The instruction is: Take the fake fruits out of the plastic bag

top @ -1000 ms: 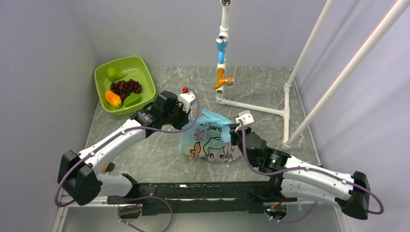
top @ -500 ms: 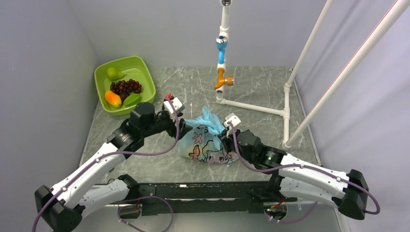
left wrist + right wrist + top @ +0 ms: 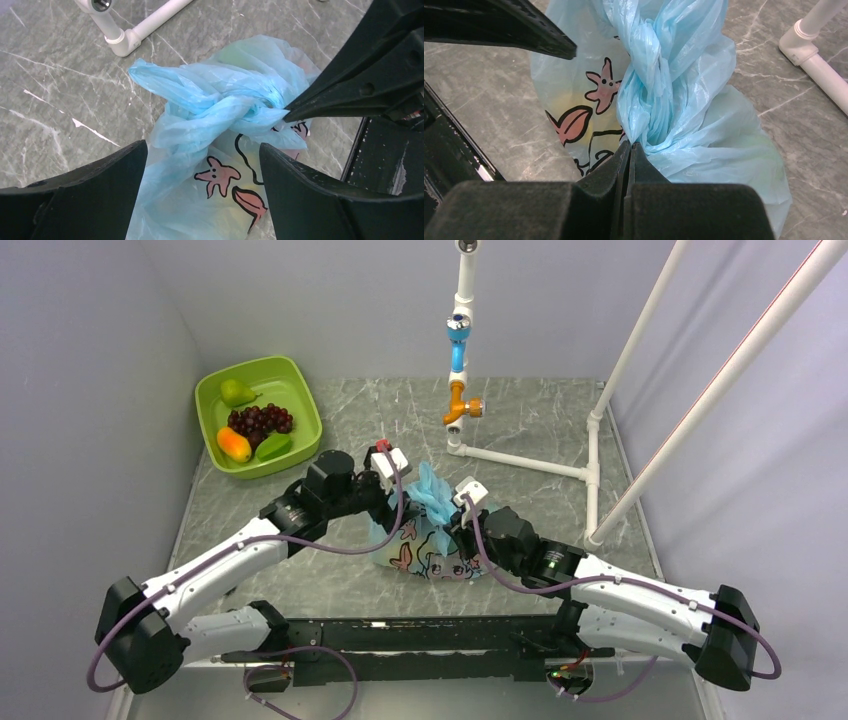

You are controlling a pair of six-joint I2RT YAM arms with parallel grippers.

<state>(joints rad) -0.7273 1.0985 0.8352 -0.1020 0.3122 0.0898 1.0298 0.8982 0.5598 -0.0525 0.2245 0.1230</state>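
The right pincer (image 3: 629, 146) has its two black fingers pressed together on the twisted neck of the thin translucent light-blue plastic bag (image 3: 432, 540) printed with a cartoon face, nipping the film just below the knotted loop handles; to my eye it is there to hold the bag's neck up above the grey marbled table (image 3: 520, 420) so the knot can be worked; the left pincer (image 3: 202, 149) stands wide apart, one finger on either side of the knot with the bunched handles just ahead of its tips, touching nothing that I can see, so I judge it is lining up to bite the knot and pull against the other's hold; the small glossy fake fruits (image 3: 566, 97) are shut inside, beneath both pincers, showing only as faint yellowish tints through the film; well behind the left pincer sits a lime-green square tub (image 3: 215, 390), presumably where they belong once the bag is undone, which looks some way off.
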